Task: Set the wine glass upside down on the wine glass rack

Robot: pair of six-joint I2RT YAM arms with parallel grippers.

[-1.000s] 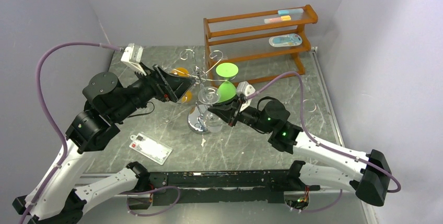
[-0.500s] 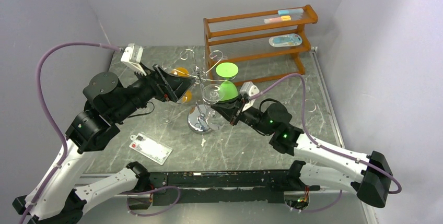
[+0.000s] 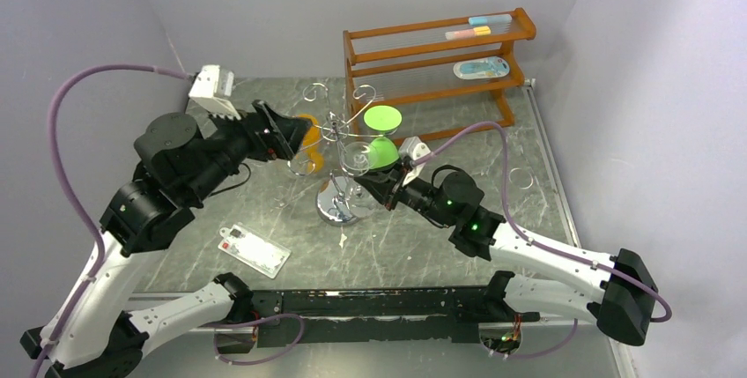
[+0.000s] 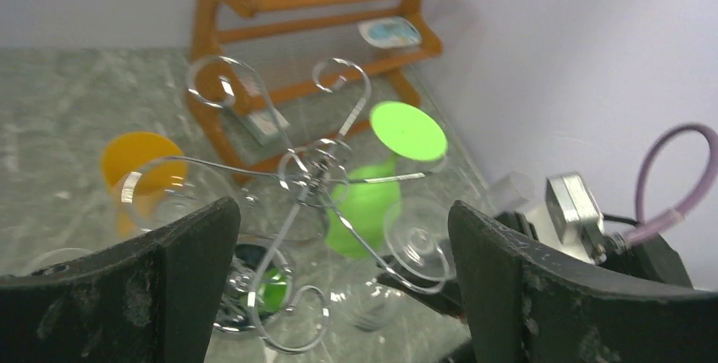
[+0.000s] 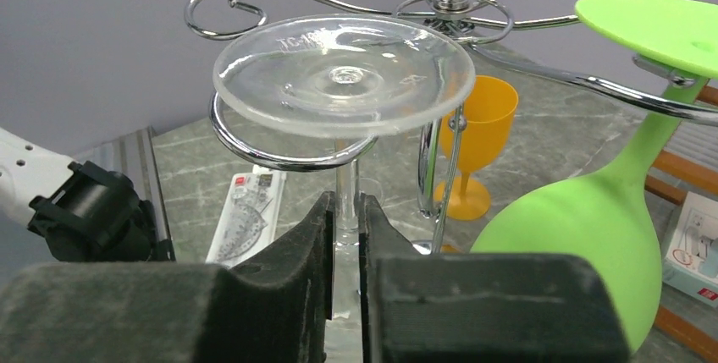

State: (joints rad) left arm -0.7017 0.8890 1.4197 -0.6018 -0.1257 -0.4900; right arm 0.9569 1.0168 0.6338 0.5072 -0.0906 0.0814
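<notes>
The chrome wine glass rack [image 3: 334,138] stands mid-table on its round base. My right gripper [image 3: 370,186] is shut on the stem of the clear wine glass [image 3: 357,157], held upside down. In the right wrist view the glass's foot [image 5: 343,75] sits just above a curled rack arm [image 5: 279,156], with the stem between my fingers [image 5: 345,211]. My left gripper [image 3: 298,136] is open and empty to the left of the rack. In its own view, the rack [image 4: 309,173] and the clear glass [image 4: 417,240] show between its fingers [image 4: 343,215].
A green wine glass [image 3: 382,152] hangs upside down on the rack beside the clear one. An orange glass [image 3: 307,122] stands by the left gripper. A brown wooden shelf [image 3: 432,52] stands at the back right. A ruler packet [image 3: 254,248] lies front left.
My right gripper has lowered the clear glass slightly. My left gripper has pulled back to the left, away from the rack's centre.
</notes>
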